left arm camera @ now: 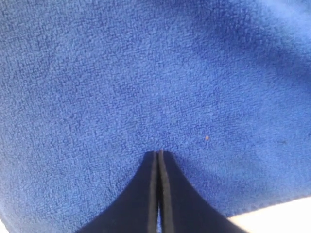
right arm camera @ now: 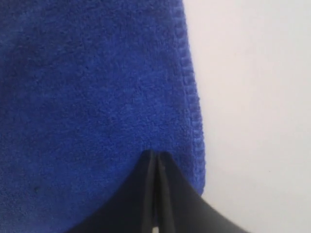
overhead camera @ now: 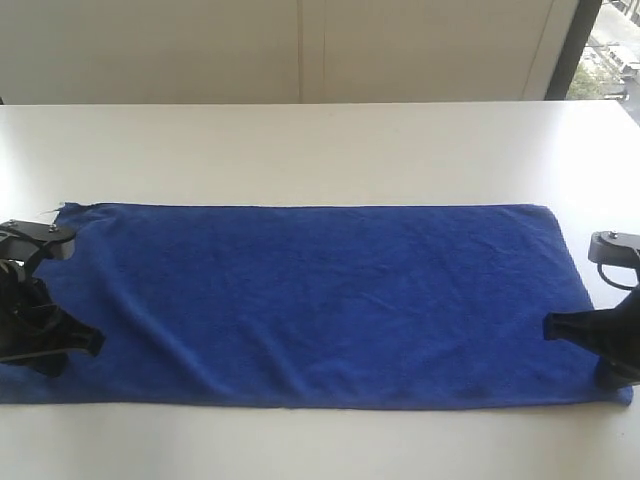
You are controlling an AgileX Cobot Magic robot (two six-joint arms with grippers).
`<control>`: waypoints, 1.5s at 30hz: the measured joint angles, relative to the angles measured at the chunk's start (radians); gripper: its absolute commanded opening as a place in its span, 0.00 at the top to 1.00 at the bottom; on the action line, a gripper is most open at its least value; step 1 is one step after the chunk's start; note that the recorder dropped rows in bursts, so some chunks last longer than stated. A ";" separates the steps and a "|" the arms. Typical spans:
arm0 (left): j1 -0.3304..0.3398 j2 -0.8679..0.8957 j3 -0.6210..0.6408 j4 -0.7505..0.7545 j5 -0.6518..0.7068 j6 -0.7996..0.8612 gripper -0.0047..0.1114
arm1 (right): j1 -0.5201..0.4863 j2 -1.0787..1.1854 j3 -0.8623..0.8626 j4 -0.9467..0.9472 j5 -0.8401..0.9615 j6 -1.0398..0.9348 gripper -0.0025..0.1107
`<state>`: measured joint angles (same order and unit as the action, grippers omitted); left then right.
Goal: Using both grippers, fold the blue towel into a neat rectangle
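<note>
The blue towel [overhead camera: 320, 300] lies spread flat as one long rectangle on the white table, with faint creases toward its near left part. My left gripper [overhead camera: 97, 342] is shut and sits low over the towel's left end, its tips pointing down. In the left wrist view the closed jaws [left arm camera: 159, 153] rest against the fuzzy towel [left arm camera: 146, 73], with a little of it most likely between them. My right gripper [overhead camera: 548, 326] is shut over the towel's right end. The right wrist view shows its tips [right arm camera: 157, 154] just inside the stitched hem [right arm camera: 192, 97] of the towel [right arm camera: 87, 87].
The white table [overhead camera: 320, 150] runs well beyond the towel at the back, and a narrow bare strip lies along the front. A pale wall stands behind, with a window [overhead camera: 610, 50] at the back right. Bare table [right arm camera: 252, 97] shows beside the towel's right hem.
</note>
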<state>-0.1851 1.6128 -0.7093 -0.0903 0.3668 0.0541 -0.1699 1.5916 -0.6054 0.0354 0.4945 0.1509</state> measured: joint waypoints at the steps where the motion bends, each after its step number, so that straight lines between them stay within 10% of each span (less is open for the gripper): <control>1: 0.000 0.000 0.000 0.000 0.002 0.000 0.96 | 0.000 0.008 -0.002 -0.005 -0.002 0.003 0.98; 45: 0.023 -0.056 -0.124 0.049 -0.037 -0.054 0.96 | 0.002 -0.015 -0.251 0.015 0.026 -0.049 0.98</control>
<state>-0.1625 1.5572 -0.8328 -0.0416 0.3294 0.0000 -0.1682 1.5763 -0.8566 0.0508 0.5202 0.1016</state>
